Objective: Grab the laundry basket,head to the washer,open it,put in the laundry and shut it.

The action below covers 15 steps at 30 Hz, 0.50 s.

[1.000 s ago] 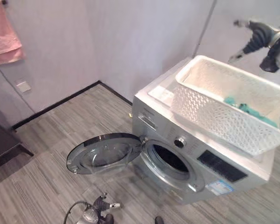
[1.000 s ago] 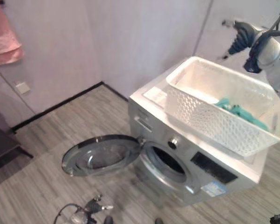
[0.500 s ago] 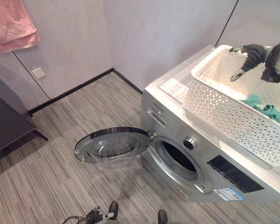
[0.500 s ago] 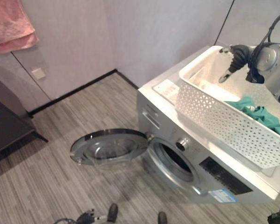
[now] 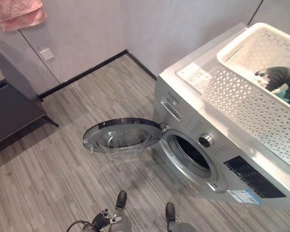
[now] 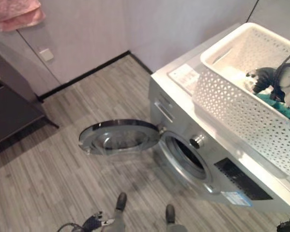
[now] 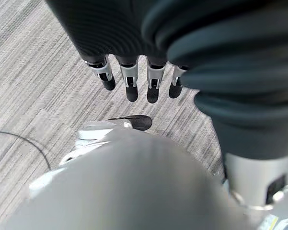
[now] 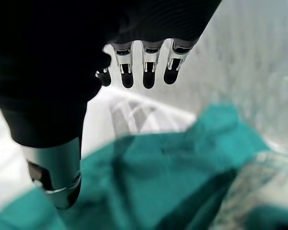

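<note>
Two hands are in play. The right hand (image 8: 134,72) hangs inside the white perforated plastic laundry basket (image 6: 231,101), its fingers straight and relaxed, holding nothing, poised just above the crumpled teal cloth laundry (image 8: 172,177) that lies on the basket's floor. In the right eye view the same hand shows as a dark ribbed shape against the basket's right inner part, with the teal cloth just beside it on the near right.

The left hand (image 7: 134,81) hangs low over the grey wood-grain plank floor (image 5: 48,164), its fingers also straight and slightly spread, touching nothing.

The basket stands on the flat top of the silver front-loading washing machine (image 5: 217,159), at the right of the scene, with its long side running from the far left to the near right. Left of the basket, a white printed sheet (image 5: 195,76) lies on the machine's top. On the machine's front there is a round silver dial (image 5: 206,140), with a dark display panel to its right. The machine's round glass door (image 5: 121,135) is swung wide open to the left, standing upright above the floor, and the dark drum opening (image 5: 190,154) is exposed.

Farther left, a dark grey cabinet (image 5: 12,96) stands against the pale wall, and a pink cloth (image 5: 19,12) hangs at the far upper left.
</note>
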Motion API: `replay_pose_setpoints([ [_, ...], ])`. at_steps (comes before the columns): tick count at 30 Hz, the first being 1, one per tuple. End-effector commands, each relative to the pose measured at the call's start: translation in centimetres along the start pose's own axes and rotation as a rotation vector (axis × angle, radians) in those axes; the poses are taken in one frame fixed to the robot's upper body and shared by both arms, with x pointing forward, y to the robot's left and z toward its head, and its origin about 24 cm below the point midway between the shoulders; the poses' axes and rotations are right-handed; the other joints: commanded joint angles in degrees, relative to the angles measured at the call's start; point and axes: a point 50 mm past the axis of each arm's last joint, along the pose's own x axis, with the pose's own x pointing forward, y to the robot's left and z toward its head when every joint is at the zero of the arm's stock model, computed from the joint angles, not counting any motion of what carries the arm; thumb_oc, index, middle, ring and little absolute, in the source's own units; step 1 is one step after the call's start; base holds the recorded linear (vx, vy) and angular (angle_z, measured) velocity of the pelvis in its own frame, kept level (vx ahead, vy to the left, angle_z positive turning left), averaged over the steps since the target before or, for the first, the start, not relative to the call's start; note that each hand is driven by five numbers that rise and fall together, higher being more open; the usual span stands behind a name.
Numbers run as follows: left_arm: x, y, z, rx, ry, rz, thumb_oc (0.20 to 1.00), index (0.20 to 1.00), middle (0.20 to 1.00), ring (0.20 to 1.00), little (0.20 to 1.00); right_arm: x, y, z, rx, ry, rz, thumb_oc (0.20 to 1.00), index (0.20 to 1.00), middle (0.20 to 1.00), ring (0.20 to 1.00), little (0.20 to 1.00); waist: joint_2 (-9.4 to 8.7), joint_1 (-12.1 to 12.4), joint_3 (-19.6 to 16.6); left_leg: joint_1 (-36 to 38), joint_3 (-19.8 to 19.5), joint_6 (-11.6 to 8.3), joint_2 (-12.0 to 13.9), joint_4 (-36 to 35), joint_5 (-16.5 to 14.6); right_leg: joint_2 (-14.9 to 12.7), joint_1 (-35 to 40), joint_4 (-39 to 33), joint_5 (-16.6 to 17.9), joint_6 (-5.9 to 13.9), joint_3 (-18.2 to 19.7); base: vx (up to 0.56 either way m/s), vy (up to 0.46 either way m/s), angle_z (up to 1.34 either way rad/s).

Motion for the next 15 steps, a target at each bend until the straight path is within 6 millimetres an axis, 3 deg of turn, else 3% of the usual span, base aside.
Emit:
replay_pose_setpoints([
  [1,0.27,2.42,1.8,0.058,-0.045,0.035,1.0,1.0,1.0,1.0,1.0,-1.25,-3.16,-0.27,0.021,0.033,-0.106,1.0,1.0,1.0,1.0,1.0,-6.9,1.3,1.18,9.87,2.29,2.74,0.26,-0.76,-2.83,-4.25,-6.81,3.22,-1.15,0.38,3.31,0.0,-0.037,0.17],
  [13,0.44,2.28,1.96,0.07,-0.039,0.039,1.0,1.0,1.0,1.0,1.0,-1.57,-3.3,-0.36,0.017,0.029,-0.075,1.0,1.0,1.0,1.0,1.0,-6.54,1.49,1.3,9.48,2.14,2.08,0.76,-1.09,-1.81,-3.61,-6.79,2.53,-1.5,0.17,2.88,0.01,-0.017,0.08],
  [14,0.49,2.13,2.01,0.074,-0.037,0.035,1.0,1.0,1.0,1.0,1.0,-1.63,-3.26,-0.27,0.016,0.017,-0.07,0.429,0.429,0.429,0.429,0.429,-6.51,1.27,0.94,9.82,2.28,2.07,0.74,-1.09,-2.02,-3.69,-6.35,2.57,-1.58,0.25,2.87,0.03,0.03,0.0],
  [15,0.51,2.09,2.04,0.076,-0.037,0.034,1.0,1.0,1.0,1.0,1.0,-1.72,-3.32,-0.3,0.019,0.014,-0.067,0.2,0.2,0.2,0.2,0.2,-6.45,1.19,0.8,10.05,2.32,2.08,0.72,-1.09,-2.1,-3.78,-6.04,2.49,-1.64,0.29,2.85,0.0,0.0,0.0],
])
